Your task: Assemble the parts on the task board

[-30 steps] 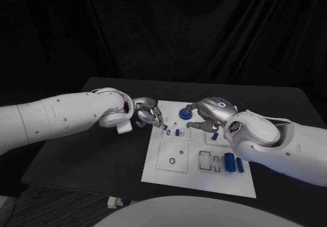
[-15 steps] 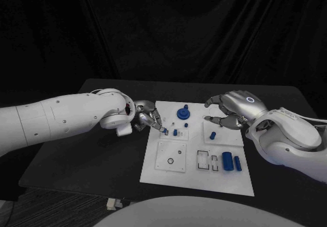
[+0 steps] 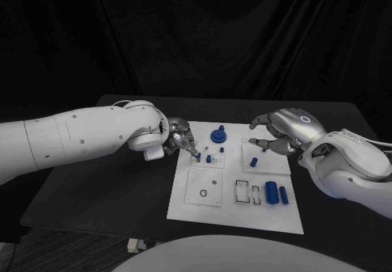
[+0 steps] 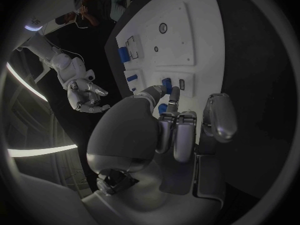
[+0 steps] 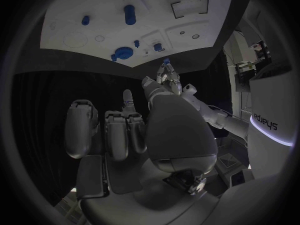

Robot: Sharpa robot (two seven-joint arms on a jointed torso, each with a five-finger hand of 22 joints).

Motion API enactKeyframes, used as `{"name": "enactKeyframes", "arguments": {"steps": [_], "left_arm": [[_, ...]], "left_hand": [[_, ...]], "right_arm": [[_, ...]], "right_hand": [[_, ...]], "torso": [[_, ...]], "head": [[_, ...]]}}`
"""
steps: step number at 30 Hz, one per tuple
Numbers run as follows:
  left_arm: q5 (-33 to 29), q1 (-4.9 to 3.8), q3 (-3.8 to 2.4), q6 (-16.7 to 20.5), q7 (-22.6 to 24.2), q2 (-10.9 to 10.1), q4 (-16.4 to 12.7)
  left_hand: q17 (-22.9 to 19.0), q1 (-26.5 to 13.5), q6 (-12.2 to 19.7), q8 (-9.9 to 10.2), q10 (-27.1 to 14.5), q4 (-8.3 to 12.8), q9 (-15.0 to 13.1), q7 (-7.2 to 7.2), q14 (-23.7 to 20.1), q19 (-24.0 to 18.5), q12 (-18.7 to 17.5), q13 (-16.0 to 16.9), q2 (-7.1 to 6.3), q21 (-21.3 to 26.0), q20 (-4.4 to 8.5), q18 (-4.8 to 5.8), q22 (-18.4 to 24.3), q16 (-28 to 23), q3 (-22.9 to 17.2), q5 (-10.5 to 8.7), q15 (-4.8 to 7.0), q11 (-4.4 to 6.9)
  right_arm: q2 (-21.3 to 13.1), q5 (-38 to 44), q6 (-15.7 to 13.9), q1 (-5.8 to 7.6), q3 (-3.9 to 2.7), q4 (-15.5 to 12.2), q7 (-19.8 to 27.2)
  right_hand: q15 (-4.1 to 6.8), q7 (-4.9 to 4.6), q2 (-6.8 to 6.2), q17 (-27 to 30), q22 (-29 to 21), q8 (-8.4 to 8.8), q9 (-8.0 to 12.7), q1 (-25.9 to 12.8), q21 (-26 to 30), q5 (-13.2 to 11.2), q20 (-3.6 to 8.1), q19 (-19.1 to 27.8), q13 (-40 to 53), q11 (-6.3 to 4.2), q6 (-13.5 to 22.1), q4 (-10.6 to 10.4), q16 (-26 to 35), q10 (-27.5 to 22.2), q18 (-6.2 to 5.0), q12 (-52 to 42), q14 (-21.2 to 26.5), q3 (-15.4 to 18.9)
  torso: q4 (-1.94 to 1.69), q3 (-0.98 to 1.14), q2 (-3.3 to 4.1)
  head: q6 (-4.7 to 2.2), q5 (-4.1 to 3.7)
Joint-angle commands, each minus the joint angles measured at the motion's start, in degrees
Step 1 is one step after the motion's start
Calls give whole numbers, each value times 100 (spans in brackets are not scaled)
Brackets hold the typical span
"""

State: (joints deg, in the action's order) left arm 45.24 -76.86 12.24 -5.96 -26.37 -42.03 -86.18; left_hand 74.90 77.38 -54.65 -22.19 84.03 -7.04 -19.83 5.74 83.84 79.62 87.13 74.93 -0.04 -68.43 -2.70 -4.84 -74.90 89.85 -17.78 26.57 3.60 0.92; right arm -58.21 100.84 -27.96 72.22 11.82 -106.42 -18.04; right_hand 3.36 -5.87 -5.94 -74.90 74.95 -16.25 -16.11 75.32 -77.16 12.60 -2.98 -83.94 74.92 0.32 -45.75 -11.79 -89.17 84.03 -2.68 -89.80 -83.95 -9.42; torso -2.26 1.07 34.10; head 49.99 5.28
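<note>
The fingers point(image 3: 190, 146) of the left hand point(image 3: 178, 139) reach over the left edge of the task board point(image 3: 235, 218), their tips at a small upright blue part point(image 3: 199, 159) near the board's far-left area. Whether they pinch it or only touch it cannot be told; the left wrist view shows them held close together, pointing at the blue parts point(image 4: 166, 82). The right hand point(image 3: 282, 133) hovers over the board's far-right area with fingers curled and apart, holding nothing. The left hand is the nearer one. The part's long axis stands vertical, so any seating motion likely runs straight down.
</note>
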Motion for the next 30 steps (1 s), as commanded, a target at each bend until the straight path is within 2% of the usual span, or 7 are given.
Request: {"name": "enactKeyframes", "arguments": {"steps": [1, 8, 13, 18, 21, 29, 30], "left_arm": [[-50, -71, -8, 165, -335, 70, -8], [400, -197, -8, -88, -448, 263, 108], [551, -227, -8, -333, -511, 407, 233], [626, -241, -9, -588, -770, 561, 305], [696, -247, -8, -771, -925, 653, 354], [752, -252, -8, -1078, -1064, 750, 444], [755, -252, -8, -1109, -1072, 755, 453]], "left_hand": [[1510, 50, -203, -332, 427, 96, -516, -262, 616, 35, 14, 1290, -9, -47, 17, 52, -938, 15, -148, 44, 41, 38], [1510, -6, -203, -353, 492, 244, -547, -259, 616, 122, 106, 1362, -84, -149, 43, 72, -964, 15, -395, 188, 64, 50], [1510, -121, -248, -392, 518, 341, -580, -271, 616, 176, 144, 1392, -181, -198, 67, 83, -977, 15, -564, 488, 86, 68], [1510, -162, -259, -402, 528, 378, -590, -276, 616, 193, 160, 1406, -213, -214, 74, 86, -981, 15, -616, 552, 94, 74], [1510, -255, -320, -419, 581, 408, -602, -310, 616, 221, 255, 1482, -277, -254, 82, 94, -992, 15, -659, 624, 98, 73], [1510, -310, -344, -407, 591, 458, -603, -307, 616, 236, 274, 1497, -296, -267, 94, 97, -996, 15, -737, 626, 116, 101], [1510, -325, -353, -406, 594, 470, -604, -308, 616, 243, 280, 1502, -303, -277, 98, 99, -999, 15, -754, 642, 121, 106]], "right_arm": [[-19, -68, -21, -15, -3, -4, -73], [-56, -123, -6, -24, -2, 1, -51], [-51, -161, 17, -39, -2, 27, -35], [-32, -176, 41, -70, -2, 59, -25], [-10, -193, 68, -98, -2, 89, -21], [46, -216, 119, -136, -2, 161, -10], [53, -218, 123, -142, -2, 170, -8]], "right_hand": [[-11, 6, 7, -1334, 1096, -33, 11, 50, 26, 39, -20, 26, 1508, -4, -54, -42, 37, 597, -39, -20, -555, 0], [-9, 9, 6, -1296, 1085, -45, 24, 69, 63, 51, -17, 42, 1508, -5, -99, -60, 63, 597, -47, -20, -544, -1], [-7, 11, 7, -1272, 1079, -49, 36, 85, 85, 64, -16, 51, 1508, -6, -124, -69, 81, 597, -52, -20, -536, -3], [-7, 12, 6, -1269, 1077, -49, 38, 88, 91, 66, -15, 54, 1508, -6, -129, -71, 83, 597, -53, -20, -536, -3], [-6, 13, 6, -1260, 1075, -50, 45, 96, 98, 69, -15, 57, 1508, -6, -139, -76, 89, 597, -54, -20, -533, -4], [-5, 16, 13, -1248, 1067, -53, 58, 111, 124, 73, -13, 67, 1508, -4, -167, -88, 98, 597, -59, -20, -529, -8], [-5, 17, 15, -1239, 1065, -53, 62, 119, 133, 74, -13, 70, 1508, -4, -173, -90, 104, 597, -61, -20, -527, -11]], "torso": [[-2, 1, 1], [0, 2, 1], [2, 6, 1], [-1, 3, 0], [-3, 3, 1], [4, 3, 1], [-6, 4, 3]], "head": [[1, -18], [1, -53], [1, -42], [1, -42], [1, -4], [1, 30], [1, 24]]}}
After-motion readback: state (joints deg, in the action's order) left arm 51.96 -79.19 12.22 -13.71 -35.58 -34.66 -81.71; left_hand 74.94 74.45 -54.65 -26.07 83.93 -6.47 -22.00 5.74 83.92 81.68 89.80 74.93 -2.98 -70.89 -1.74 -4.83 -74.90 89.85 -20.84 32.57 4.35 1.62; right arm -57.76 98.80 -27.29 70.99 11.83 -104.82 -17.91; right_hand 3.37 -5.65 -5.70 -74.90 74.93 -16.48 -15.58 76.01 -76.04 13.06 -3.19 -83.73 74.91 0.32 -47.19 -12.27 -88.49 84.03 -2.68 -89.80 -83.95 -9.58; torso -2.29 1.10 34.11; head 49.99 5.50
